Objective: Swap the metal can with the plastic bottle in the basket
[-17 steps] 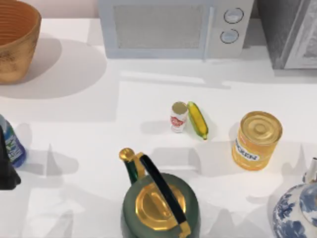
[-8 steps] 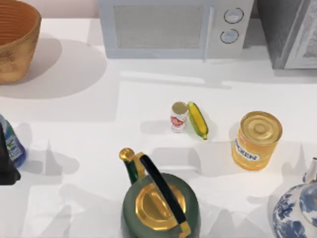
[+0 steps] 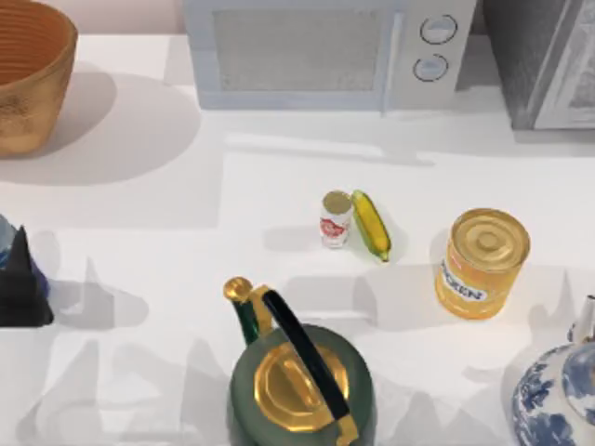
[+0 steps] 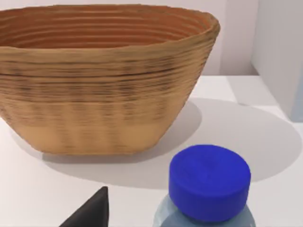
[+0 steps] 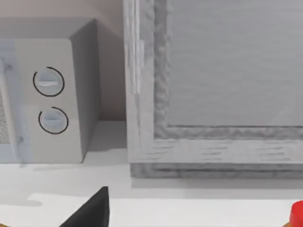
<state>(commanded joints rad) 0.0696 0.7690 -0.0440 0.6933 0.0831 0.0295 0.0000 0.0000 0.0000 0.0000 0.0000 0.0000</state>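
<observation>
**Left gripper at the plastic bottle, basket standing apart at the far left corner**

On a white table (image 3: pixel 186 186) an AgileX pair works among a crowded spread. Counted from above: one wicker basket (image 3: pixel 28 79), one small white metal can (image 3: pixel 336 219) with red marks, one larger golden-yellow can (image 3: pixel 482 263), one ear of corn (image 3: pixel 371 225), one dark green kettle (image 3: pixel 299 376) with a gold lid, one blue-and-white teapot (image 3: pixel 556 395) and one microwave (image 3: pixel 325 51) with two dials.

The left gripper (image 3: pixel 20 293) sits at the table's left edge, dark and largely cut off, right against the plastic bottle (image 3: pixel 7 243), of which little more than a pale blue sliver appears. In the left wrist view the bottle's blue cap (image 4: pixel 209 181) stands close to the camera, one dark fingertip (image 4: pixel 92 213) beside it, the basket (image 4: pixel 102 80) beyond on the table. Whether the fingers are clamped on the bottle cannot be told.

The metal can stands upright mid-table, touching the corn, well apart from the basket.

The right wrist view shows one dark fingertip (image 5: pixel 92 213) of the right gripper before the microwave (image 5: pixel 45 94) and a grey appliance (image 5: pixel 213 90); how its fingers stand cannot be told.
</observation>
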